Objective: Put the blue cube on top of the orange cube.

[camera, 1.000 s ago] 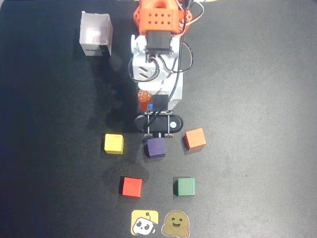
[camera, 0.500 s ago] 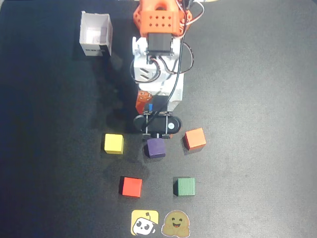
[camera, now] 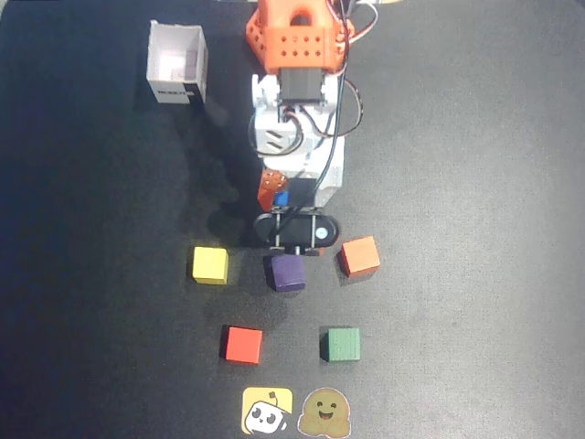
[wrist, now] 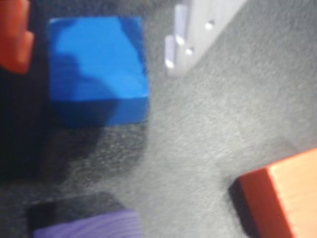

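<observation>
The blue cube (camera: 281, 198) lies on the black mat under the arm's wrist; in the wrist view the blue cube (wrist: 96, 69) fills the upper left. My gripper (camera: 284, 194) is open around it, also in the wrist view (wrist: 94, 62). The orange finger (wrist: 12, 34) stands left of the cube and the white finger (wrist: 198, 25) right of it, each with a gap to the cube. The light orange cube (camera: 360, 255) sits on the mat to the lower right of the gripper, and its corner shows in the wrist view (wrist: 287, 198).
A dark purple cube (camera: 289, 273) sits just below the gripper, also in the wrist view (wrist: 89, 225). A yellow cube (camera: 209, 264), a red cube (camera: 243, 345) and a green cube (camera: 343, 345) lie nearby. A white open box (camera: 177, 62) stands at the upper left.
</observation>
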You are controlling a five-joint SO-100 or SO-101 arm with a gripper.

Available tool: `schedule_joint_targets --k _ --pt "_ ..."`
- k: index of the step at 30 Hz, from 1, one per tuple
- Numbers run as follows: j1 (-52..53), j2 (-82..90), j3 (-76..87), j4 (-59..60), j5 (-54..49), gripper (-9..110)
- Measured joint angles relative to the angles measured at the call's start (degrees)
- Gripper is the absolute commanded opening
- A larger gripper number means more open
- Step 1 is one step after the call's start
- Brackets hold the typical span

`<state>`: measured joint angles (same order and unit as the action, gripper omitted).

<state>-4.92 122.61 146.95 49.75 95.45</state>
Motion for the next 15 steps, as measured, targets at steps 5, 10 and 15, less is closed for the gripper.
schedule_joint_targets --k 5,10,15 --pt "-0.6 -0.1 1.8 -1.8 0.0 21" --pt "-0.4 -0.3 3.6 -4.2 0.1 21" --pt "-0.4 -1.9 5.8 -7.8 0.4 21"
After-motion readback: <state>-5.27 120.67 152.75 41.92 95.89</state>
